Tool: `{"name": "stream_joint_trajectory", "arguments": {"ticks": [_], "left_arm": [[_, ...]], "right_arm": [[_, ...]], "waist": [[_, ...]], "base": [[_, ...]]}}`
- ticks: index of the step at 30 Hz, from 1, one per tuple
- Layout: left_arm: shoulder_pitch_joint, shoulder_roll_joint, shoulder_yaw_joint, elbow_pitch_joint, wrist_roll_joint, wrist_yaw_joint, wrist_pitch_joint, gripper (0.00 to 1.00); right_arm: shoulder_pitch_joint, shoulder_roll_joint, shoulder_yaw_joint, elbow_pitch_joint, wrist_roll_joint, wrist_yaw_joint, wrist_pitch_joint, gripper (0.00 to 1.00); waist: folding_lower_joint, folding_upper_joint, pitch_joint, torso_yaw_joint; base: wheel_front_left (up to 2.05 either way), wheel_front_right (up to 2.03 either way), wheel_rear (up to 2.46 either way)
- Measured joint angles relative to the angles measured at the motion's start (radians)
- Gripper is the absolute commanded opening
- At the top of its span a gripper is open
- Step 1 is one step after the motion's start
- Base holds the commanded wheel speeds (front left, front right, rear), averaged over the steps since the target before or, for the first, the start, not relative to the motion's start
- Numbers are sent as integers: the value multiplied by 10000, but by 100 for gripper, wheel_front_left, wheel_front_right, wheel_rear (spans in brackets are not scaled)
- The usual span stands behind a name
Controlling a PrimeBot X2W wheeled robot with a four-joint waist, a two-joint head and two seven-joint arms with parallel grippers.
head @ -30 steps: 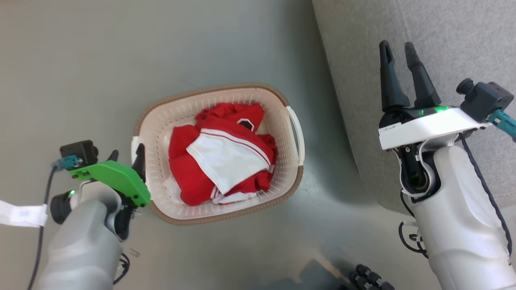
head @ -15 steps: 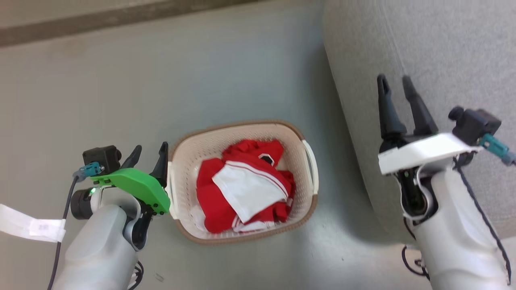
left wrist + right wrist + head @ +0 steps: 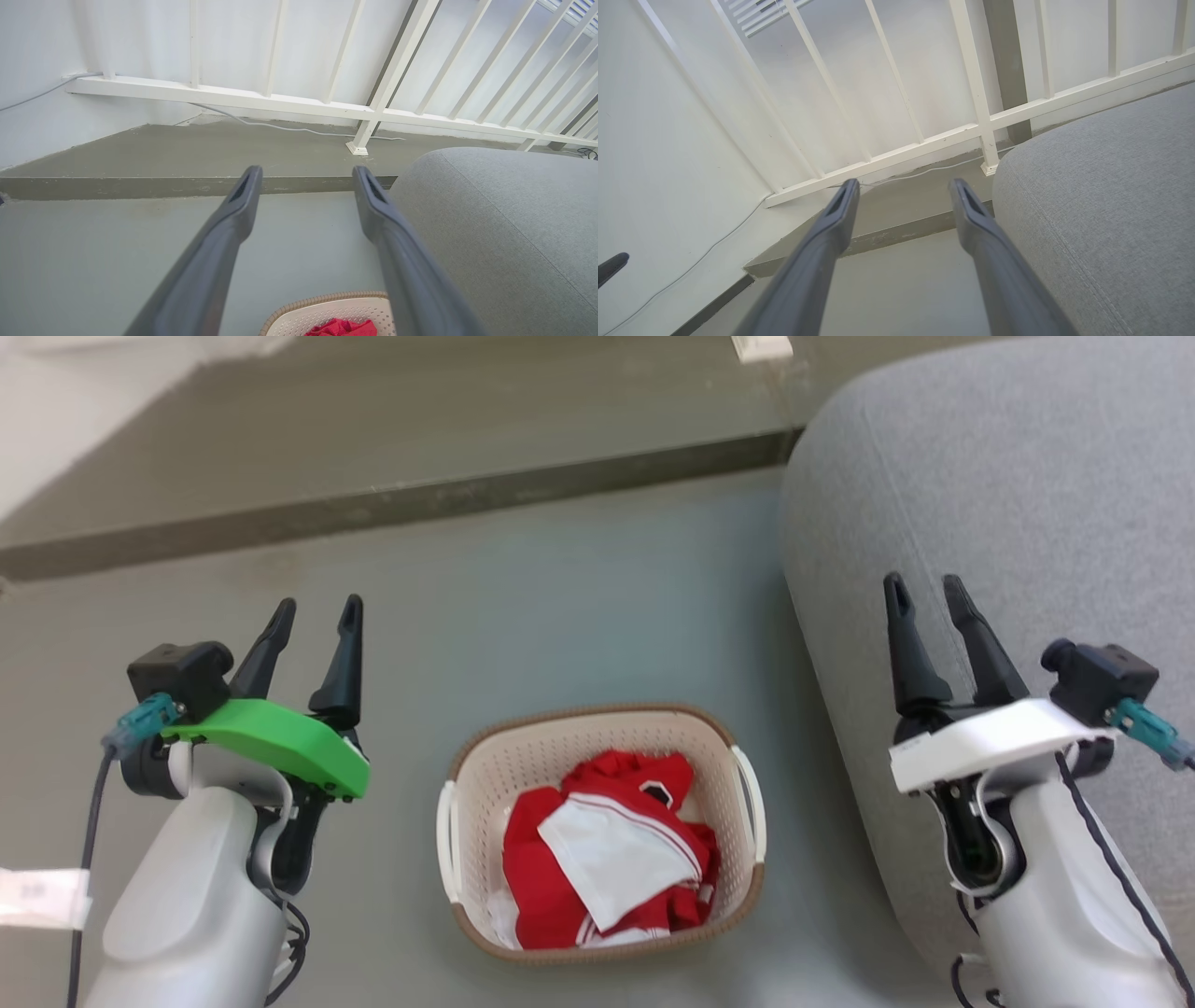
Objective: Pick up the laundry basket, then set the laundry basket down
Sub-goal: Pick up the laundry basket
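**A:** What does the basket (image 3: pixel 560 751) hold?

**B:** A heap of clothes (image 3: pixel 607 859): red cloth, with a white, red-striped piece lying on top. The number of garments cannot be told.

**A:** Where does it stand?

**B:** On the grey floor (image 3: pixel 560 597), between the robot's two arms. The sofa (image 3: pixel 980 523) is near on the robot's right, and the two are apart.

**A:** And the counts?

**B:** One basket with two white handles (image 3: pixel 752 803), one on each short side. Two grippers, each with two dark fingers.

**A:** How do the grippers stand?

**B:** The left gripper (image 3: pixel 317 605) is well apart from the basket, on its left, with its fingers spread and nothing between them. The right gripper (image 3: pixel 924 583) shows against the sofa, its fingers likewise parted and empty.

**A:** Any writing?

**B:** There is a white tag (image 3: pixel 37 896) beside the left arm, and a small label (image 3: pixel 910 739) on the right gripper's white plate. Both are too blurred to read. A small black-and-white patch (image 3: pixel 658 793) sits on the red cloth, and its marking is too small to make out.
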Motion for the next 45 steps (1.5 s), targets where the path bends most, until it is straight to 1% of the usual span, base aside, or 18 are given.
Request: {"name": "stream_joint_trajectory", "arguments": {"ticks": [4, 9, 11, 14, 22, 26, 35, 45], "left_arm": [[452, -33, 345, -890, 458, 0, 0, 100], [1260, 98, 1216, -1818, 1087, 33, 0, 100], [1529, 121, 1417, -2199, 1379, 171, -2, 100], [1822, 98, 1402, -2552, 1925, 234, -2, 100], [2565, -59, 1657, -3496, 2744, 454, -2, 100], [2866, -268, 1703, -3772, 2849, 454, -2, 100], [3254, -543, 1960, -4155, 3118, 447, -2, 100], [3578, -660, 2230, -4429, 3365, 364, -2, 100]], "right_arm": [[335, -69, -272, -222, -253, 0, 0, 100], [558, -63, -362, -663, -562, 0, 0, 100], [579, -42, -456, -905, -721, 0, 0, 100], [601, -50, -711, -1110, -865, 0, 0, 100], [971, -23, -825, -1244, -1212, -13, 0, 100], [1040, -4, -911, -1298, -1298, -15, 0, 100], [1179, 23, -953, -1419, -1383, -15, 0, 100], [1185, 58, -986, -1438, -1390, -13, 0, 100]], "waist": [[0, 0, -464, 130], [0, 0, -913, 265], [0, 0, -1034, 293], [0, 0, -1139, 327], [0, 0, -1179, 352], [0, 0, -1144, 365], [0, 0, -1074, 375], [1, 0, -1021, 401]], "base": [[0, 0, 0], [0, 0, 0], [0, 0, 0], [0, 0, 0], [0, 0, 0], [0, 0, 0], [0, 0, 0], [0, 0, 0]]}}
